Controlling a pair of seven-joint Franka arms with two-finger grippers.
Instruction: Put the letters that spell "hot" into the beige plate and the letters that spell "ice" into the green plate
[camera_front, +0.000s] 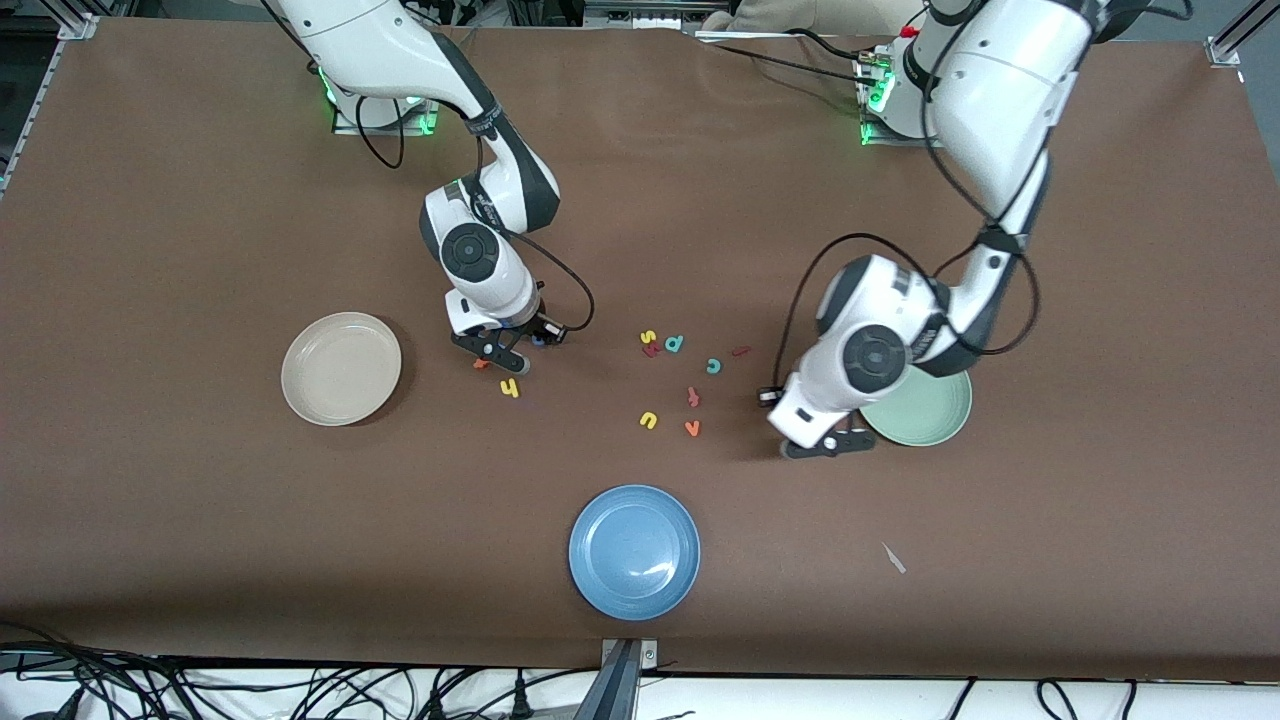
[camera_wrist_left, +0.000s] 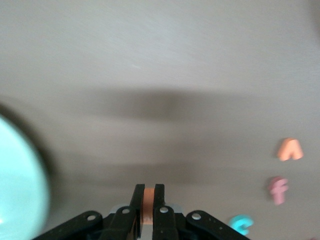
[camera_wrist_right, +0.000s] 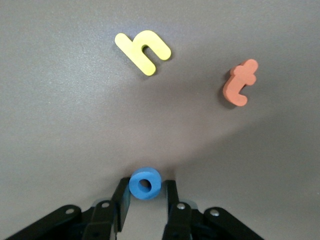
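My right gripper is low over the table with the blue o between its fingers. One finger touches the o, and a thin gap shows at the other. The yellow h and the orange t lie just ahead of it, beside the beige plate. My left gripper is shut on an orange foam letter, seen edge-on. It hangs beside the rim of the green plate. On the table lie the teal c and the dark red i.
A blue plate sits nearest the front camera. Loose letters lie mid-table: yellow s, teal d, reddish t-like letter, yellow u, orange v.
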